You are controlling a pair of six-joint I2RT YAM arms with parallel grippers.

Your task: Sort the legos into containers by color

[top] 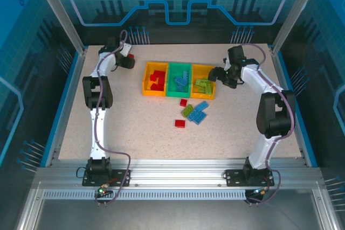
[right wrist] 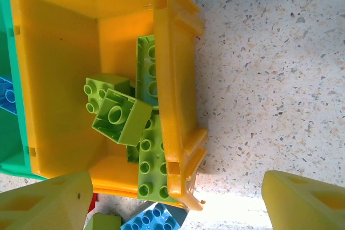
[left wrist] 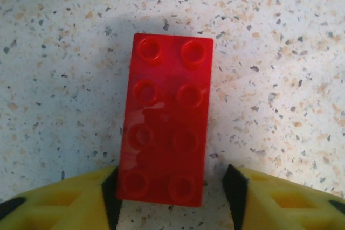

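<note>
A red lego (left wrist: 164,127), two studs by four, lies flat on the speckled table at the far left (top: 131,56). My left gripper (left wrist: 171,195) straddles its near end. The left pad (left wrist: 110,195) touches the brick's side, while the right pad (left wrist: 235,192) stands off with a gap, so the jaws are open. Three containers stand in a row: a yellow one (top: 145,82) with red legos, a green one (top: 178,95) with blue legos, and a yellow one (right wrist: 172,79) with light green legos (right wrist: 121,117). My right gripper (right wrist: 175,197) hangs open and empty over that last bin's outer wall (top: 217,75).
Loose legos lie in front of the bins: a small red one (top: 183,102), a green one (top: 187,110), blue ones (top: 199,112) and another red one (top: 180,123). Blue frame rails border the table's sides (top: 69,100).
</note>
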